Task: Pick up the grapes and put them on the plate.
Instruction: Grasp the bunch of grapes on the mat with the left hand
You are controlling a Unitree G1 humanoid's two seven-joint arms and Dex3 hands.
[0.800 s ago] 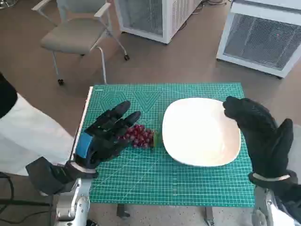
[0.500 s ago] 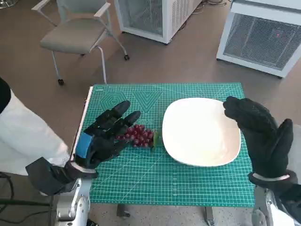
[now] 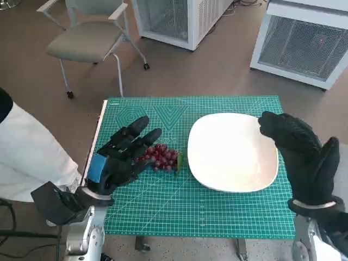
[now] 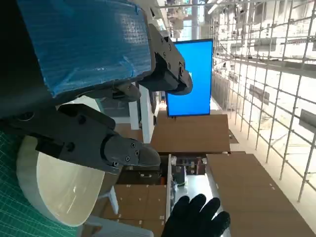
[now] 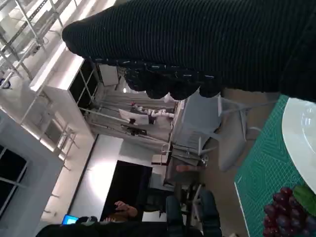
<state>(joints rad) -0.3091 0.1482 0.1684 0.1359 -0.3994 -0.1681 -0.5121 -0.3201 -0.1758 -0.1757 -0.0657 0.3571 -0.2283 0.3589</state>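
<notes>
Head view, left robot hand (image 3: 120, 156) spread, empty, fingertips well above grapes (image 3: 161, 157), right robot hand (image 3: 302, 155) released beside plate (image 3: 231, 152)

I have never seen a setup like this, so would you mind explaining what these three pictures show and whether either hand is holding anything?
This is a humanoid robot at a small table covered by a green cutting mat. The wide picture comes from a camera on its head, looking down. The other two come from cameras behind each wrist, so they look tilted and mostly show the room. The left hand, black with blue tape, reaches with spread fingers over a bunch of red grapes, which lies on the mat and does not look gripped. A white plate sits beside the grapes with nothing on it. The right hand, in a black glove, is raised at the plate's right side, holding nothing.
</notes>
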